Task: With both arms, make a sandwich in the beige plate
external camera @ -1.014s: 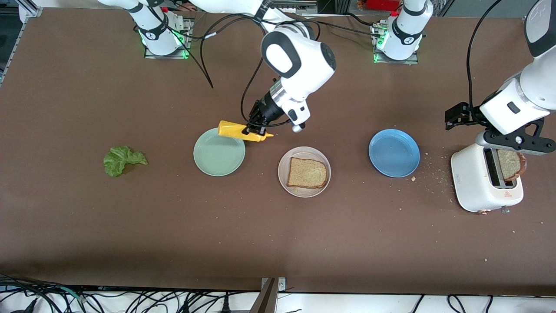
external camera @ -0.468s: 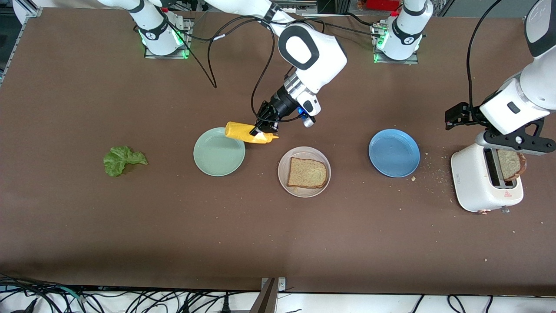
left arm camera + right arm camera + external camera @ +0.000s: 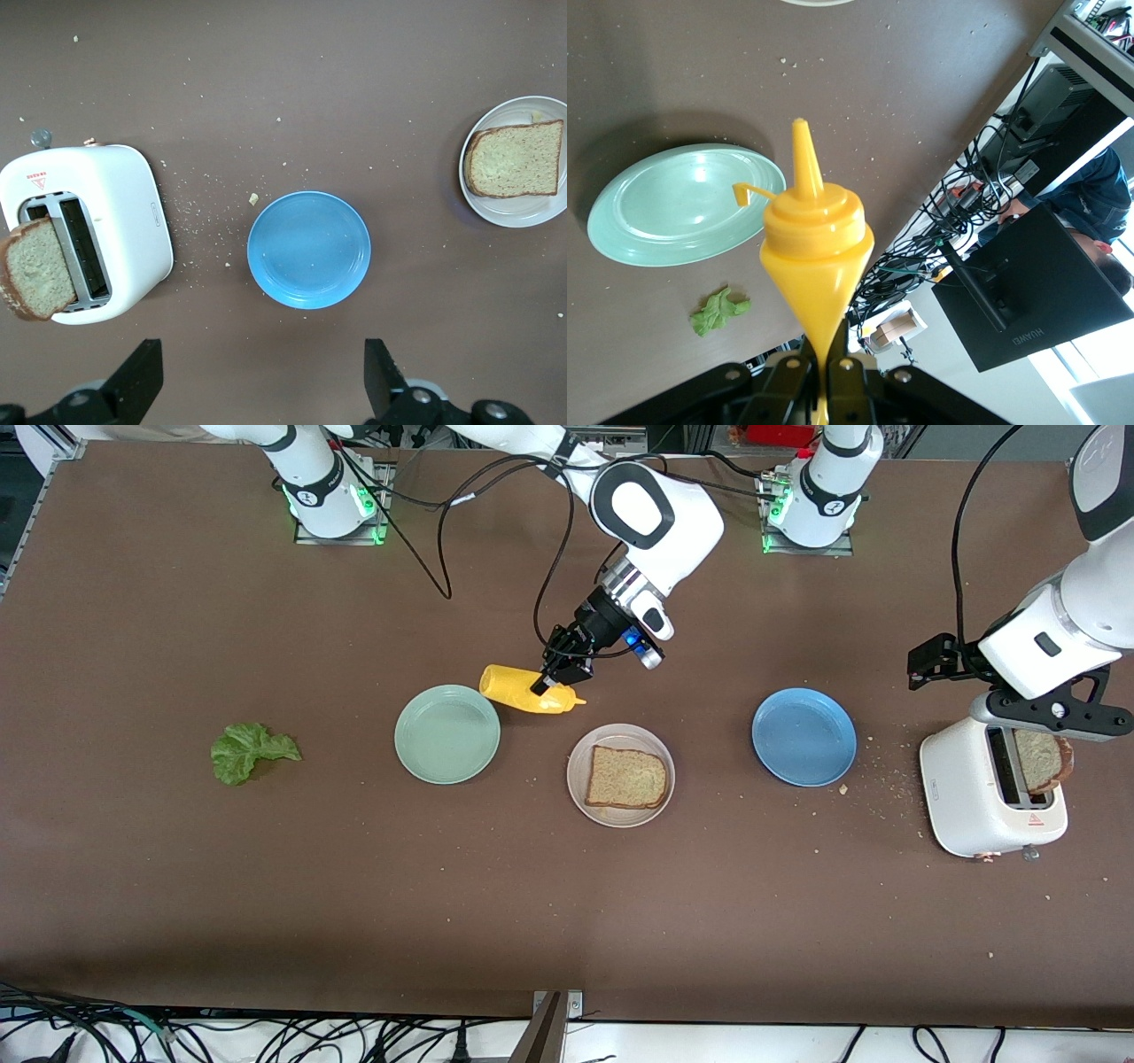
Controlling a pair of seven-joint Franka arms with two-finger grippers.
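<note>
On the matte brown worktop [image 3: 177, 886], the right arm has swung toward the left arm's end since a second ago, so the right gripper [image 3: 556, 676], jaws clamped on the tilted glossy yellow squeeze bottle [image 3: 524, 690], has left the mint-green plate [image 3: 447, 734] and hangs over bare worktop beside it. The left gripper [image 3: 257, 390] waits with jaws apart over the boxy white toaster [image 3: 988, 797], where a speckled bread slice [image 3: 1038, 760] stands in a slot. The smooth round blue plate [image 3: 803, 736], the beige plate [image 3: 576, 779] carrying one square brown bread slice [image 3: 626, 778], and the ruffled green lettuce leaf [image 3: 248, 751] are unmoved.
</note>
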